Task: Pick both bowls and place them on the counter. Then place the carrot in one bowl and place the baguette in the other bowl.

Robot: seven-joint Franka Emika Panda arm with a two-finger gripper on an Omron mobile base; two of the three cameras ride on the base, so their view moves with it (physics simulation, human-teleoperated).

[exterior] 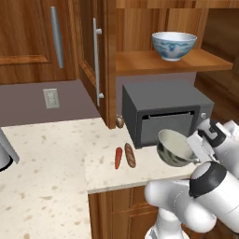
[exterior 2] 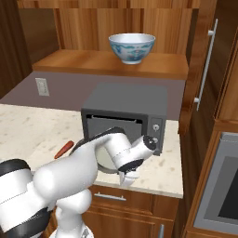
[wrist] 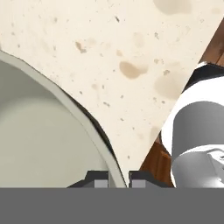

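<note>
The gripper [wrist: 118,180] pinches the rim of the grey-green bowl [exterior: 173,148], held tilted above the counter [exterior: 56,163] edge, in front of the microwave [exterior: 163,112]. Risk: thin rim grip can slip, or bowl lands too near the edge & falls off.

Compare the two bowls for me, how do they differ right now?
The white-and-blue bowl stands upright on the wooden shelf; the grey-green bowl is tilted, held at its rim by the gripper above the counter. One is patterned outside, the other plain with a cream inside. Both are round, deep and similar in size.
</note>
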